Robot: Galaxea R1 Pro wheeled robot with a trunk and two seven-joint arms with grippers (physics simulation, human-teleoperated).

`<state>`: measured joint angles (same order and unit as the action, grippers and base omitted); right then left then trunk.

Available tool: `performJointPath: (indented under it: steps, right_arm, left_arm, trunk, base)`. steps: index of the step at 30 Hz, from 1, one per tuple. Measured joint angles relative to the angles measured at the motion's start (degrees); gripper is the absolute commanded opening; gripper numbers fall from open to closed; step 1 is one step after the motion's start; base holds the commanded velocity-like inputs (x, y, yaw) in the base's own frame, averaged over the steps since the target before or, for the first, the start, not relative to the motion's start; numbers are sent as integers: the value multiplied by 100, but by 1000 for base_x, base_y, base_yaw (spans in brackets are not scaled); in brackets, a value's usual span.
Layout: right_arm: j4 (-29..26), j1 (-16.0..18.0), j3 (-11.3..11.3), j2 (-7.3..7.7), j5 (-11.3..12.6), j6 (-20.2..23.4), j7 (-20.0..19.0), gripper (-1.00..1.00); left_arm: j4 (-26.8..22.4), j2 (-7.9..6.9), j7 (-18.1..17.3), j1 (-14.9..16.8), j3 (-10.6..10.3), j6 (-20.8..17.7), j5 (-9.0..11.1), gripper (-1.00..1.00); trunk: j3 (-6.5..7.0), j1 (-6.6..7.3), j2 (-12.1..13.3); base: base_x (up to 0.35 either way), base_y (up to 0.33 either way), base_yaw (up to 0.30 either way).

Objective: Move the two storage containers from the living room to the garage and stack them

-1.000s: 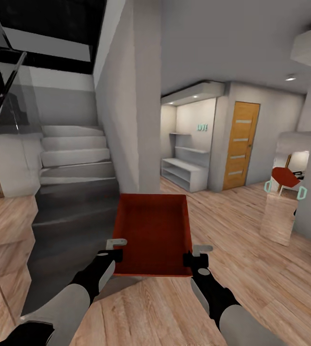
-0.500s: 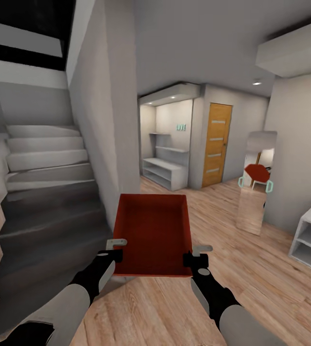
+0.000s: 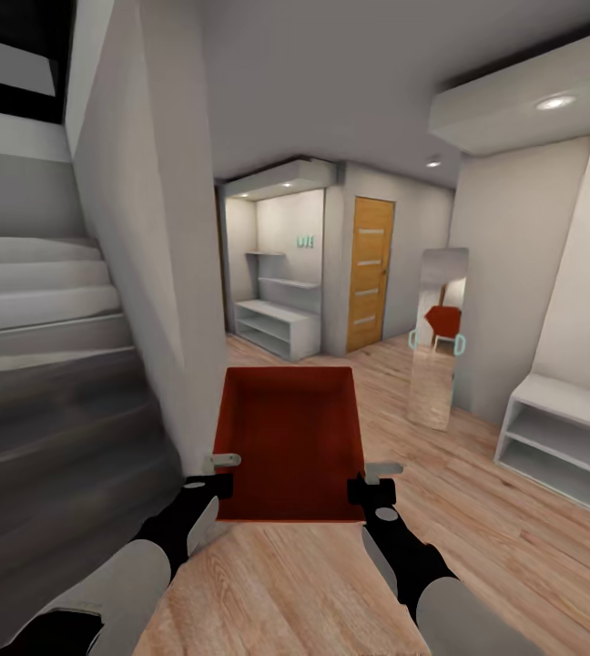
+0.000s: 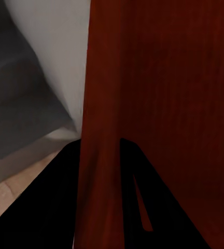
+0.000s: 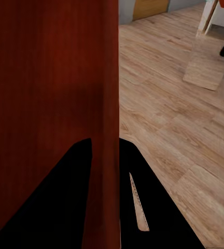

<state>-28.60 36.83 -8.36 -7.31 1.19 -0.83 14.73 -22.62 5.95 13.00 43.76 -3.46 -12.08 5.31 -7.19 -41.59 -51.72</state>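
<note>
Straddling opposite side walls of one storage container (image 3: 288, 437), left pincer (image 3: 217, 476) and right pincer (image 3: 373, 481), each pinching it.

Both arms have light grey rounded forearm shells and black wrists; the left gripper (image 3: 221, 471) and right gripper (image 3: 373, 482) carry black fingers

You are looking at one red-orange storage container (image 3: 290, 437), two end effectors, the left end effector (image 3: 221, 472) and the right end effector (image 3: 374, 483), one orange door (image 3: 369, 273), one standing mirror (image 3: 438, 337) and two white shelf units (image 3: 277, 328) (image 3: 564, 446).
</note>
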Motion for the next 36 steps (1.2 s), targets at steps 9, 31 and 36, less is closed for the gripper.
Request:
performJointPath:
  steps: [9, 31, 36]
  right_arm:
    - [0, 0, -3, 0, 0, -5, 3, -100]
    - [-13, 1, -22, 3, 9, 10, 10, -100]
    - [-15, 1, -30, 1, 8, 9, 18, -100]
  left_arm:
    - [1, 0, 0, 0, -2, 8, 3, -100]
    - [-2, -3, -5, -1, 1, 7, 6, -100]
    - [4, -7, -15, -1, 1, 17, 7, -100]
  trunk:
    - [0, 0, 0]
    - [0, 0, 0]
    - [0, 1, 0]
  base:
    - [0, 0, -283]
    - [0, 0, -35]
    - [51, 0, 0]
